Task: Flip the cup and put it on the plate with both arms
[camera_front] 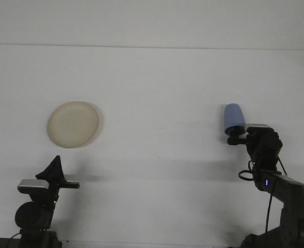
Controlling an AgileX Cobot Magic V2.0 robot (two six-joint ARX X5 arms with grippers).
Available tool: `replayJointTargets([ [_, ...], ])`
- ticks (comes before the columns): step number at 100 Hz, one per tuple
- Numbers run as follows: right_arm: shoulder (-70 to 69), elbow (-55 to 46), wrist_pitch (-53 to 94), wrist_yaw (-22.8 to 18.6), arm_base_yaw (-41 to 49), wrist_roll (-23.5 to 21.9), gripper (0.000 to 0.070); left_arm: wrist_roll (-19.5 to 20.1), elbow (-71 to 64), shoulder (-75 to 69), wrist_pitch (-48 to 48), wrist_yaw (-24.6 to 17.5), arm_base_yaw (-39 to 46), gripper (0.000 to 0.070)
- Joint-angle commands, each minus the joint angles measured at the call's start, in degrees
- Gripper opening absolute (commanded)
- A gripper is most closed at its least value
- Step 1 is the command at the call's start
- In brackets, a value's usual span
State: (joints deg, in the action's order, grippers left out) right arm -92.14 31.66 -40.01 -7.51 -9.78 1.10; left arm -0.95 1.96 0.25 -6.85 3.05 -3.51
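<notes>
On the right of the white tabletop (157,77), the blue cup (234,118) lay with its wide end toward the right gripper (235,137); fingers reached its lower rim, spread undeterminable. Left gripper (56,170) sat low at left, fingers apparently together, just below the beige plate (73,124), well apart from the cup.

Black arms (269,166), silver-capped wrists (right one cabled).
</notes>
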Motion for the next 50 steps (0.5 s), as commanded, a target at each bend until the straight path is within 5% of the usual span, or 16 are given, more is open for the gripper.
replayJointTargets([
  [1,-2.08,1.44,-0.76,-0.11,-0.11,0.44,0.0628,0.09,-1.14,-0.07,-0.70,-0.04,0.00,0.0012],
  [27,-4.85,3.61,-1.44,-0.63,-0.44,0.42,0.0582,0.09,-1.14,-0.07,-0.70,-0.04,0.00,0.0012],
  [50,-5.27,3.78,-3.37,-0.68,-0.44,0.42,0.0216,0.09,-1.14,-0.07,-0.70,-0.04,0.00,0.0012],
])
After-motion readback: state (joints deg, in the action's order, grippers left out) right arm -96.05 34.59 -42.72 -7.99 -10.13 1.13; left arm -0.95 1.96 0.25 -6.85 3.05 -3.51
